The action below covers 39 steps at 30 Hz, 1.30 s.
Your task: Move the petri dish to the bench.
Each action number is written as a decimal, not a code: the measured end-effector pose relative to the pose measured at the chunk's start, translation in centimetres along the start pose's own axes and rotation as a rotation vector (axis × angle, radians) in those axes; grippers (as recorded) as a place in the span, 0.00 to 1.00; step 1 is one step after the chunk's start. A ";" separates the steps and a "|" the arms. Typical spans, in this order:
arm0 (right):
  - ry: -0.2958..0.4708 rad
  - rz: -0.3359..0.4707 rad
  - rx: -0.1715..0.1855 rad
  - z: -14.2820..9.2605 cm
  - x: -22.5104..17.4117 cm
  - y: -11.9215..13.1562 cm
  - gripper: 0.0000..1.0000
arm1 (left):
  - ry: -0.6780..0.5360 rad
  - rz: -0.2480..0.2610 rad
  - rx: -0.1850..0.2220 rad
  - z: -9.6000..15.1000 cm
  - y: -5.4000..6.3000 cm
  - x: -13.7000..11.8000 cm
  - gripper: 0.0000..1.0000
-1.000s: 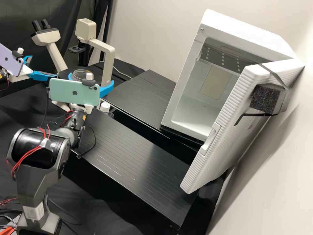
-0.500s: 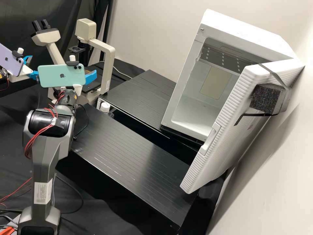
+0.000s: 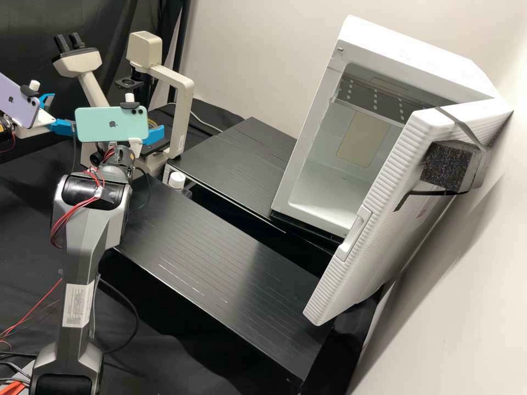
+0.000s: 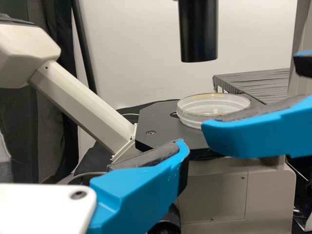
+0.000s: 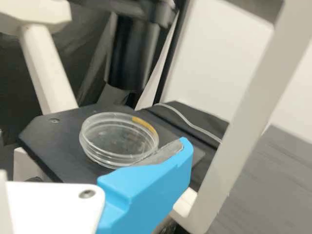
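Dish [image 5: 117, 141] lies flat on the black stage [image 5: 51, 148] of the microscope [image 3: 184, 104], ten o'clock in the high view. Right gripper [image 3: 153, 135] is at the stage, also ten o'clock; fingers spread, one beside the dish and overlapping its rim in the right wrist view. Touching or not, can't tell. Left gripper [image 3: 63, 112], further out toward ten, spread too, nothing between the fingers.

Obstacles: black tube [image 5: 131, 53] hangs over the stage, above and behind the dish. Pale post [image 5: 243, 117] stands upright just beside the stage. Both grippers are close in around the microscope; in the left wrist view the right one's finger covers part of the dish edge. Green phone [image 3: 110, 125] rides on the right arm, purple phone [image 3: 16, 101] on the left.

Around: near black bench [image 3: 219, 263] at seven, far bench [image 3: 236, 159] at eleven, dark gap between. Bottle [image 3: 177, 180] with white cap near nine, by that gap. White cabinet [image 3: 417, 49] at two, door [image 3: 379, 219] swung open at three, foam block [image 3: 447, 164] strapped on it.
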 end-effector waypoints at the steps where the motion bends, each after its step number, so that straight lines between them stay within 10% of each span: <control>1: 0.000 -0.003 0.023 0.1 0.2 0.1 1.00 | 0.000 0.000 0.000 0.0 0.0 0.0 1.00; 14: 0.028 -0.026 0.238 1.5 1.7 0.7 1.00 | 0.000 0.000 0.000 0.0 0.0 0.0 1.00; 24: 0.032 0.094 0.318 1.4 1.2 -0.2 1.00 | 0.000 0.000 0.000 0.0 0.0 0.0 1.00; 39: 0.031 0.216 0.196 0.9 1.8 -3.2 1.00 | 0.000 0.000 0.000 0.0 0.0 0.0 1.00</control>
